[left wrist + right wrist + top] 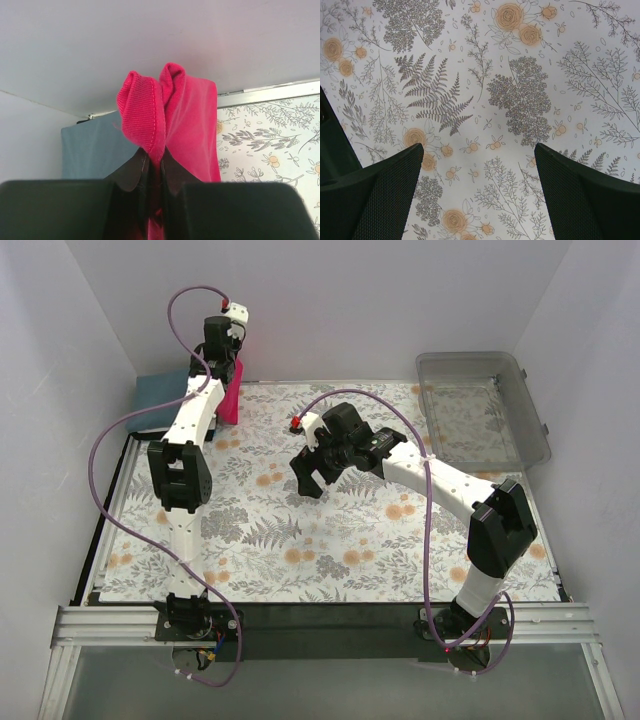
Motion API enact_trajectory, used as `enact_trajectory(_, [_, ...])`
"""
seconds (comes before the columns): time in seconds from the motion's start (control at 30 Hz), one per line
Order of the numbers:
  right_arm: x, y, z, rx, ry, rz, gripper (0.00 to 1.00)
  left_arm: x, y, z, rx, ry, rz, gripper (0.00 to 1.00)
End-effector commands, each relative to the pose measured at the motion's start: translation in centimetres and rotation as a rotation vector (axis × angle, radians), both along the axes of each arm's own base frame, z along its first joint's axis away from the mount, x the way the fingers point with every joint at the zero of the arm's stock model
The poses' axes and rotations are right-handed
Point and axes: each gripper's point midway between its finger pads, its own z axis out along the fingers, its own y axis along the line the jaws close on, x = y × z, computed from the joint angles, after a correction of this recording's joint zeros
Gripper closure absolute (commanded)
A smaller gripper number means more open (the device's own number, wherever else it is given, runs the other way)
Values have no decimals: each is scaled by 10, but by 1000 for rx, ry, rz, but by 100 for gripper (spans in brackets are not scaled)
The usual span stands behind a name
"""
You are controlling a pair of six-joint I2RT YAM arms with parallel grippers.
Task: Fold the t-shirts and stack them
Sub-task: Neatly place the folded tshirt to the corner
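While the left end effector [152,167] was clenched on a bunched edge of the crimson-pink t-shirt [185,125], that shirt hung lifted at about 11 o'clock on the surface [300,530], just beside the teal-blue t-shirt [158,393] lying at 10 o'clock. Right end effector [312,472] was released, jaws wide, over bare floral print near centre, holding nothing. Clear bin [500,370] sat at 2 o'clock. My read: teal looked folded and parked, pink not yet stacked on it; couldn't tell if pink was fully folded
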Motion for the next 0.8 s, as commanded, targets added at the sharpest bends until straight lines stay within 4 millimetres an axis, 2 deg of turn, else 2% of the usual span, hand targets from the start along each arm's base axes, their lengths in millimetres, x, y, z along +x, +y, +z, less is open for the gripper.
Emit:
enact_trajectory(0.0, [4, 0, 22, 49, -57, -1, 2, -19, 10, 106, 2, -187, -17, 100])
enact_trajectory(0.1, [5, 2, 19, 47, -52, -1, 2, -28, 7, 119, -11, -194, -43, 100])
enact_trajectory(0.13, [5, 3, 19, 47, -48, -2, 2, -33, 7, 131, -17, -210, -48, 100])
enact_trajectory(0.33, [6, 7, 18, 52, -34, 0, 2, -48, 1, 147, -43, -214, -86, 100])
enact_trajectory(0.67, [7, 6, 14, 43, -33, -6, 2, -56, -1, 147, -60, -196, -102, 100])
enact_trajectory(0.77, [7, 5, 13, 38, -34, -9, 2, -55, -2, 140, -61, -182, -104, 100])
